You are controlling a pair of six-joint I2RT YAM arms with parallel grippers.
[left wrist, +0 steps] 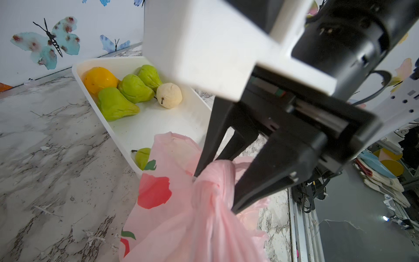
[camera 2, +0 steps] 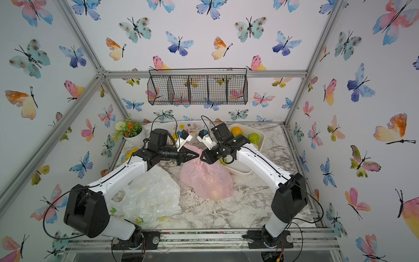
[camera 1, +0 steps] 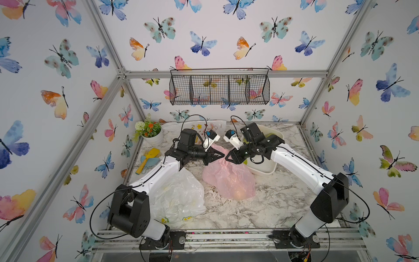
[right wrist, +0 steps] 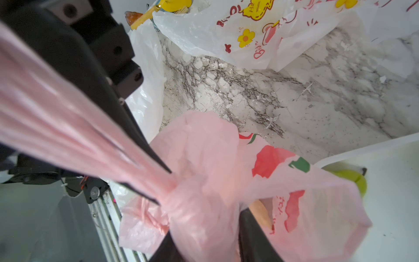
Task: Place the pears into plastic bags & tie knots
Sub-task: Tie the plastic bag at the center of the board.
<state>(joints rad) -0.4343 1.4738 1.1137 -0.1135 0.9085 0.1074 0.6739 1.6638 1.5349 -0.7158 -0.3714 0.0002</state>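
Pink bag (camera 1: 229, 181) lies on the table (camera 1: 272, 204) directly beneath the two meeting grippers, its bulk with a pale pear (camera 1: 239, 194) trailing back toward the arm bases. Left gripper (right wrist: 163, 187) is clamped on a handle strip (right wrist: 68, 127) drawn taut from the knot (left wrist: 210, 181). Right gripper (left wrist: 215, 192) straddles that knot from the opposite side, jaws apart with plastic between them; whether they pinch it cannot be told.

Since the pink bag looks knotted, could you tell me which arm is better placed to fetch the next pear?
Probably right: the tray of pears sits beside the right gripper, while the left gripper is shut on the pink bag's handle.
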